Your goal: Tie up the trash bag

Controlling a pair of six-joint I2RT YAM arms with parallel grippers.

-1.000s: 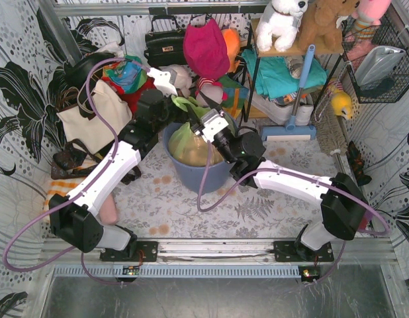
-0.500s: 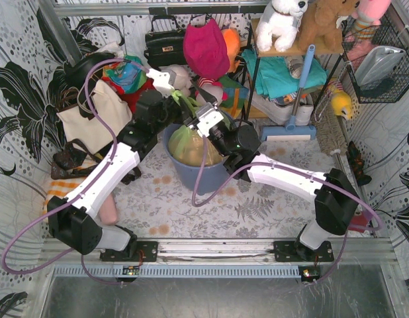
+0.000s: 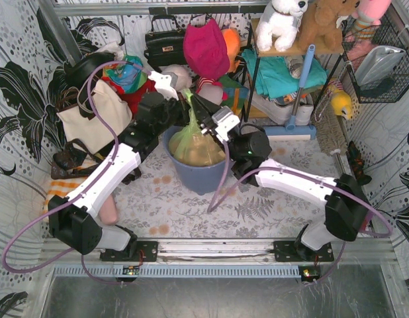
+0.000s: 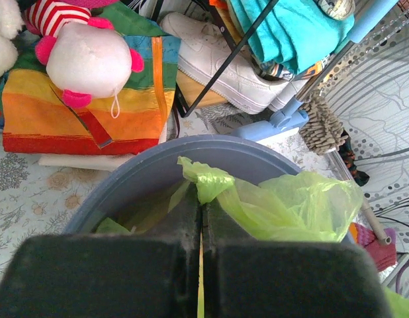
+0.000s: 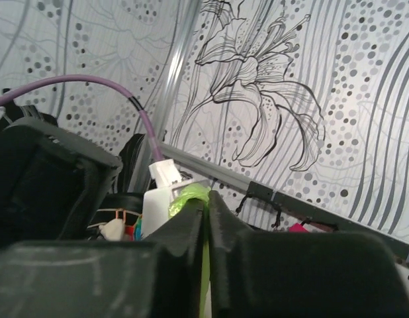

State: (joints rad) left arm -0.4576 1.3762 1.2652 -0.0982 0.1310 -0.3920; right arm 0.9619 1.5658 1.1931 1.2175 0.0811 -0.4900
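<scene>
The lime-green trash bag (image 3: pixel 193 140) sits in the round blue-grey bin (image 3: pixel 198 175) at the table's middle, brown paper showing through. Its top is gathered and pulled upward. My left gripper (image 3: pixel 184 105) is shut on one strip of the bag's rim; in the left wrist view the green plastic (image 4: pixel 271 202) sticks out between the closed fingertips above the bin (image 4: pixel 145 179). My right gripper (image 3: pixel 203 109) is shut on another strip, and green plastic (image 5: pixel 188 197) shows at its fingertips in the right wrist view. Both grippers meet above the bin.
A cream tote bag (image 3: pixel 98 119) stands left of the bin. Handbags, a red cap (image 3: pixel 206 48), plush toys and clothes crowd the back. A metal shelf rack (image 3: pixel 284 73) and a blue mop (image 3: pixel 294 112) stand at the back right. A patterned mat covers the table.
The right gripper has lifted and drawn the bag's top up into a taller peak. The right gripper has moved slightly upward with its strip.
</scene>
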